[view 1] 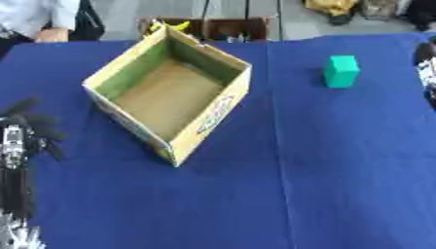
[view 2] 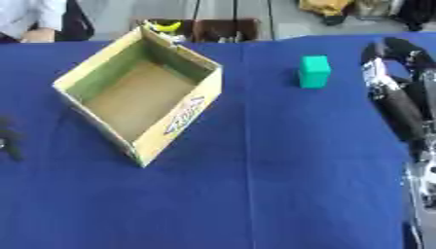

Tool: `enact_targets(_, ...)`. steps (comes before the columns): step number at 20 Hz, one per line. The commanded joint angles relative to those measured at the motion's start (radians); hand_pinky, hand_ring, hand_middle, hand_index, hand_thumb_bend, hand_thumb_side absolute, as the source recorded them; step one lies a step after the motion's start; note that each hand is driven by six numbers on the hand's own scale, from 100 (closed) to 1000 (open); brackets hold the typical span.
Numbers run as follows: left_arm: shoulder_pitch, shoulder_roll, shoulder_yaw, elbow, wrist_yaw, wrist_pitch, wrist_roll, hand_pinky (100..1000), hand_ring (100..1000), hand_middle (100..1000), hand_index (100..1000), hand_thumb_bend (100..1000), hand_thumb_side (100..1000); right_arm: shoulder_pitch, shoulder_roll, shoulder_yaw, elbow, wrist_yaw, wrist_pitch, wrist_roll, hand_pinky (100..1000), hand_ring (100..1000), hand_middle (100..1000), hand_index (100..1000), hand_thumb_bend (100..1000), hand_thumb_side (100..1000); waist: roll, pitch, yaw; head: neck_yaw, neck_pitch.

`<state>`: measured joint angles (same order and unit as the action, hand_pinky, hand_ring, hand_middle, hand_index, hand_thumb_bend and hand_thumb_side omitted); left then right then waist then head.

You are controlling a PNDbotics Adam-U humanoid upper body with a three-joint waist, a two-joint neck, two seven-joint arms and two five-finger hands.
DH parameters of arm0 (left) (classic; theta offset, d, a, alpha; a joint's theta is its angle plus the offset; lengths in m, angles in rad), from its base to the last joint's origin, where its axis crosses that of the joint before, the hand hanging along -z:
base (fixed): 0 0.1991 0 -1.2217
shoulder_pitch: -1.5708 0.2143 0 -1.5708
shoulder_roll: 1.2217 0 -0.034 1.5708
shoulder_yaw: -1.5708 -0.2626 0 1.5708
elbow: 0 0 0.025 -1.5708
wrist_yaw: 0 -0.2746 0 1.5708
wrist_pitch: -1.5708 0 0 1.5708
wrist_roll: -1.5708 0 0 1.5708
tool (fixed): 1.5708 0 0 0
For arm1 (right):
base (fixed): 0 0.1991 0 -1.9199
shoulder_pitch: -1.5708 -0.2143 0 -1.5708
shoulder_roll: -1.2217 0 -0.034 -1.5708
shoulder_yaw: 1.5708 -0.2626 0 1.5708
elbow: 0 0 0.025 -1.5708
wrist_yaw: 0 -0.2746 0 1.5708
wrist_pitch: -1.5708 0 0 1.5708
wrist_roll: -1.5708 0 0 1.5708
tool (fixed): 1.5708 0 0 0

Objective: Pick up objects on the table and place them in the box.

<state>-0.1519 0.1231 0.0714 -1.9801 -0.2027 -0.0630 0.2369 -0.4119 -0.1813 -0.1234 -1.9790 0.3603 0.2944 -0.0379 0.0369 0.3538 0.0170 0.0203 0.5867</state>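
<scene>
A small green block with flat sides and square corners stands on the desk, which has a smooth blue cloth over it. It is well apart from the box, to the right. The cardboard box is open on top, brown inside, turned at a slant. The right hand is near the block, fingers curved. The left hand hovers at the left edge, fingers spread open.

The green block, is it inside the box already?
No, the green block sits on the blue tablecloth to the right of the open box, which looks empty.
</scene>
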Motion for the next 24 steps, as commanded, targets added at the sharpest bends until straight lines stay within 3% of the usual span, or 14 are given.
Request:
enact_targets(1,-0.01,0.006,0.006,-0.02,-0.002,0.0,0.003,275,456,524,816,100,950,-0.005,-0.01,-0.007,-0.021,0.005,-0.001,0.005,857,993,768,889,210,705,-0.002,-0.013,-0.001,0.001,-0.012)
enact_targets(10,-0.011,0.006,0.006,-0.02,-0.003,0.0,0.005,274,455,523,816,100,949,-0.004,-0.01,-0.011,-0.021,0.01,0.003,0.009,858,994,768,889,210,706,-0.003,-0.009,0.001,0.004,-0.015)
enact_targets(13,-0.011,0.006,0.006,-0.02,-0.003,0.0,0.005,274,454,523,815,100,948,-0.009,-0.024,-0.011,-0.021,0.031,0.007,0.014,849,984,767,887,283,801,-0.004,-0.01,0.0,-0.001,-0.021)
enact_targets(16,-0.009,0.008,0.006,-0.02,-0.004,0.001,0.004,273,454,523,815,100,947,-0.037,-0.07,-0.008,-0.006,0.071,0.009,0.03,842,976,768,883,341,860,-0.007,-0.012,-0.002,-0.006,-0.022)
enact_targets(19,-0.006,0.009,0.004,-0.02,-0.004,0.003,0.003,273,453,522,815,100,946,-0.084,-0.133,-0.004,0.043,0.113,0.01,0.039,827,955,768,881,484,1000,-0.009,-0.015,-0.003,-0.009,-0.021)
enact_targets(24,-0.003,0.008,0.0,-0.02,-0.003,0.003,-0.001,272,453,522,814,100,944,-0.16,-0.236,0.017,0.146,0.181,0.02,0.038,809,926,762,865,510,1000,-0.006,-0.018,0.005,-0.025,-0.024)
